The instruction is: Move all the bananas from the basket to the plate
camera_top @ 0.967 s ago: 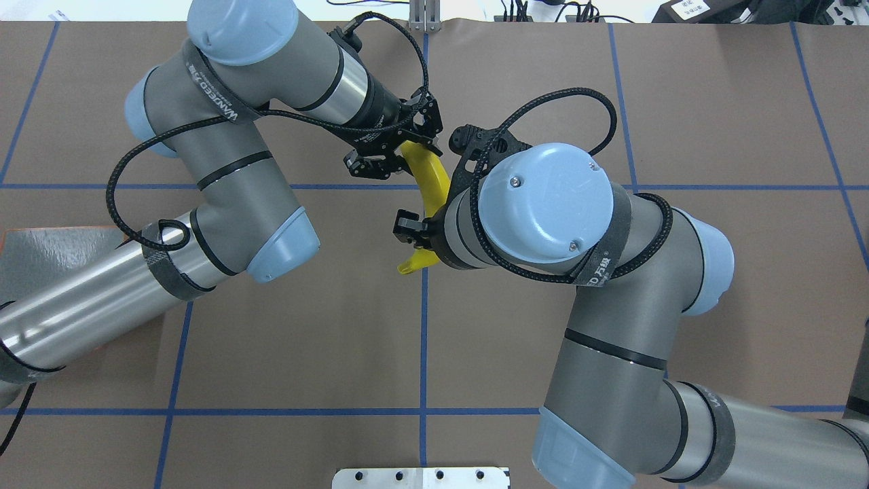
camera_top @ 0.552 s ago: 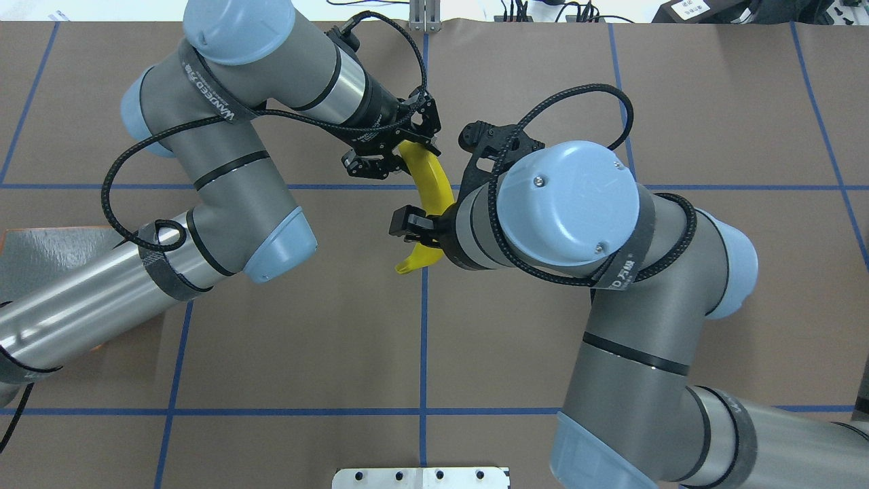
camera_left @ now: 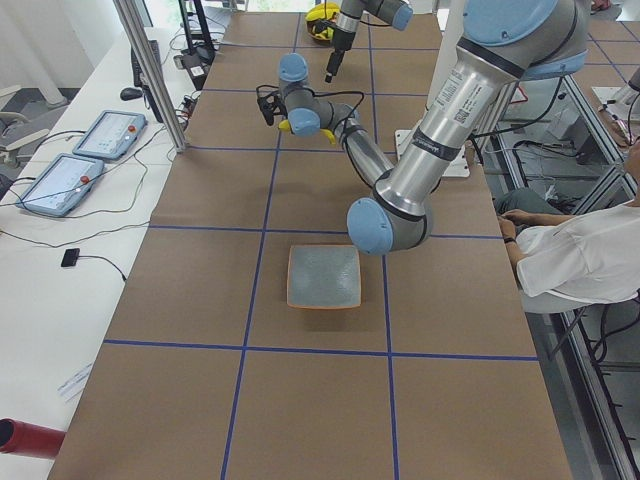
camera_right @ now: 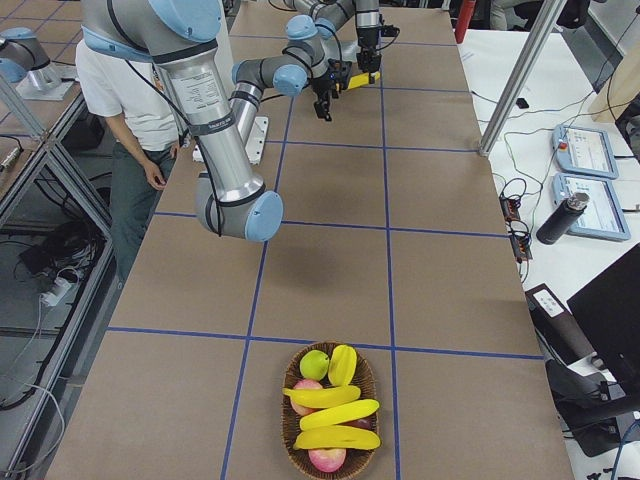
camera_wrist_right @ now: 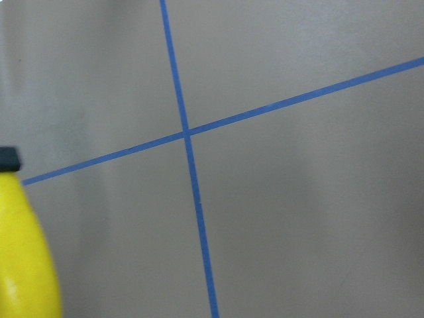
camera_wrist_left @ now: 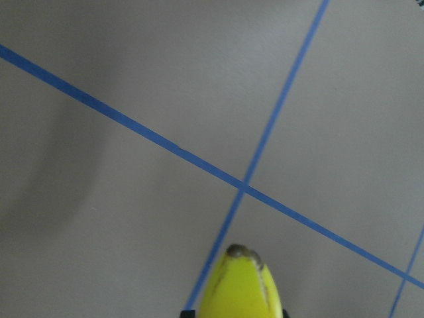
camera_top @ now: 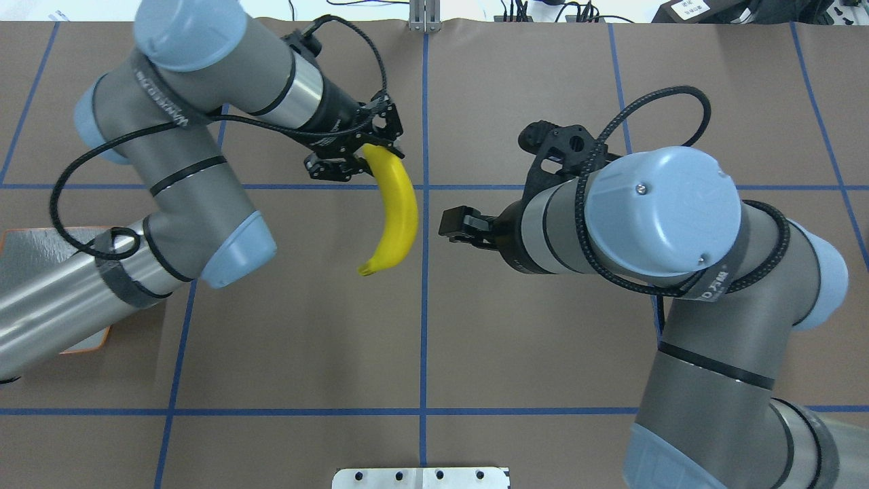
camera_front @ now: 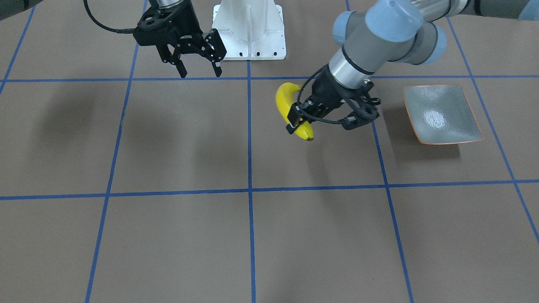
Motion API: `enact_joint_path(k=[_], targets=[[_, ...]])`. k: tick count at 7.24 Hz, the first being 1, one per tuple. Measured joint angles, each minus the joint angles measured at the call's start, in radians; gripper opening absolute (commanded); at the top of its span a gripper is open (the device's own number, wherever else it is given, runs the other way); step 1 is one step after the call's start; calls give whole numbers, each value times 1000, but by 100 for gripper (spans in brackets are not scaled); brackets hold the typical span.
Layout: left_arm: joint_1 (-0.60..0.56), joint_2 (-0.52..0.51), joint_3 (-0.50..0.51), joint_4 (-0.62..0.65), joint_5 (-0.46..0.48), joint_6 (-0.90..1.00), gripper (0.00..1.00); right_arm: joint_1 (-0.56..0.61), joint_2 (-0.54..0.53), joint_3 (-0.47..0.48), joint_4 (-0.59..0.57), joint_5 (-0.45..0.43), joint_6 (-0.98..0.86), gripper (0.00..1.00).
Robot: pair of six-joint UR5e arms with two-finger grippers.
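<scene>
One yellow banana (camera_top: 397, 210) hangs above the table's middle, with my left gripper (camera_top: 377, 151) shut on its far end; the front-facing view shows the same hold (camera_front: 300, 122). Its tip (camera_wrist_left: 242, 285) fills the bottom of the left wrist view. My right gripper (camera_front: 201, 71) stands open and holds nothing, a short way to the banana's right (camera_top: 455, 227). The square grey-green plate (camera_front: 442, 113) lies bare on my left side, mostly under the left arm in the overhead view (camera_top: 27, 251). The basket (camera_right: 290, 440) at the right end holds three more bananas (camera_right: 340, 413).
Apples and a green fruit (camera_right: 315, 363) share the basket. The white robot base (camera_front: 248, 29) stands at the near edge. A person (camera_right: 130, 100) stands beside the table on the robot's side. Blue tape lines cross the brown table.
My right gripper has let go of the banana and pulled away to the right. The left arm has carried the banana leftward.
</scene>
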Motion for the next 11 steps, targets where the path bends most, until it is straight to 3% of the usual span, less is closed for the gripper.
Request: enact_joint_path(k=[3,5,7,11], targets=[[-99,317,-180,127,-8,279,0,15,-50,-23,0,0,-3,100],[-116,442,-208,189,55,371,0,31,-53,-38,0,7,-7,100],[-117,477,-201,293,126,430,0,33,-51,-44,0,8,-10,100],[-134,497,-93,326,185,499,0,31,-45,-51,1,10,-10,100]])
